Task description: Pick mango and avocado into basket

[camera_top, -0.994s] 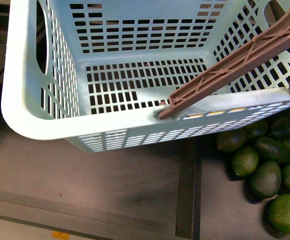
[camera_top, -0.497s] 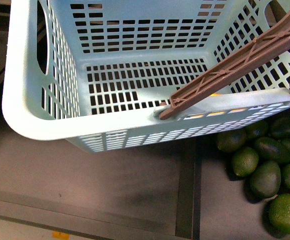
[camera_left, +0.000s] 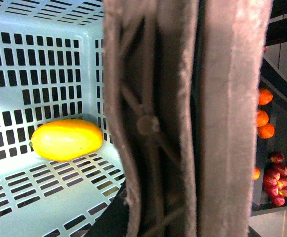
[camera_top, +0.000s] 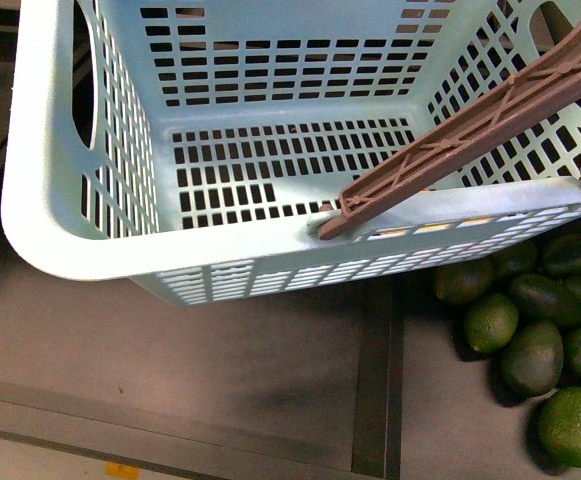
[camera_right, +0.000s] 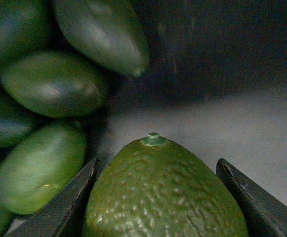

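The right pincer (camera_right: 157,165) is clenched round the dark green, egg-shaped avocado (camera_right: 163,197). Its 2 flat dark fingers (camera_right: 74,197) press the fruit's flanks, and the stem nub points away from the wrist. Just beside it lie other green avocados (camera_right: 54,89), blurred, on a grey surface (camera_right: 222,118). Neither arm shows in the front view.

The left pincer (camera_left: 114,223) shows only as a dark wedge beside the brown ribbed plastic handle (camera_left: 148,123), which fills most of its wrist view. Whether it is clenched I cannot tell. Past the handle, the smooth oval yellow-orange mango (camera_left: 66,139) lies on its side on the slotted floor of the light blue-teal plastic basket (camera_top: 60,250), close against a grid wall.

Against the front view of 1 s ago, the basket, its handle and the avocado heap (camera_top: 530,355) at its right sit in practically the same places.

The grasped avocado's skin is pebbled and dull, while the mango's is sleek. The basket has a thick rounded rim and walls cut into rows of rectangular slots. The handle is cross-braced. Under the basket is a matte dark shelf (camera_top: 220,370).
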Motion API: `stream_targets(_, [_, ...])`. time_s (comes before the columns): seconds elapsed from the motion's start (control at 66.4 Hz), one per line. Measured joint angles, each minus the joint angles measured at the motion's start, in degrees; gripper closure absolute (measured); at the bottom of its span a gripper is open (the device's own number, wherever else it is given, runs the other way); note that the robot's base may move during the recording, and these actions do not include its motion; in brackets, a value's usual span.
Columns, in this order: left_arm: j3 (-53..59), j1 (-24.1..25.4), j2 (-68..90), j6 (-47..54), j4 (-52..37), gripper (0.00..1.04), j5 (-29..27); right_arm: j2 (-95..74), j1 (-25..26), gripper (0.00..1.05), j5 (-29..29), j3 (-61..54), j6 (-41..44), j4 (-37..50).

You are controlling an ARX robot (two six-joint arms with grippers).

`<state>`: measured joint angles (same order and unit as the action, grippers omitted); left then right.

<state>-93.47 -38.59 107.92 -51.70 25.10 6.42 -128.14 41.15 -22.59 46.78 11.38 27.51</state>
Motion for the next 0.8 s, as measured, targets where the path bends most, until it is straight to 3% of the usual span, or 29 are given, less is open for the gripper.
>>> stream_targets(0.226, [0.00, 0.00, 0.00, 0.02, 0.00, 0.91, -0.04, 22.29, 0.48, 0.43, -19.67, -8.94, -8.81, 4.63])
stream_targets(0.331, [0.00, 0.00, 0.00, 0.00, 0.00, 0.91, 0.02, 32.65, -2.40, 0.43, -24.57, -12.79, -16.37, 8.07])
stream_targets(0.557, [0.00, 0.02, 0.00, 0.02, 0.00, 0.91, -0.20, 50.34, -14.51, 0.43, -20.96, -15.58, -31.47, 10.67])
stream_targets(0.693, [0.00, 0.02, 0.00, 0.00, 0.00, 0.91, -0.15, 54.99, -24.52, 0.43, -14.49, -15.52, -36.15, 10.78])
stream_targets(0.798, [0.00, 0.02, 0.00, 0.00, 0.00, 0.91, -0.15, 53.92, -35.19, 0.43, -6.43, -15.50, -38.38, 12.72])
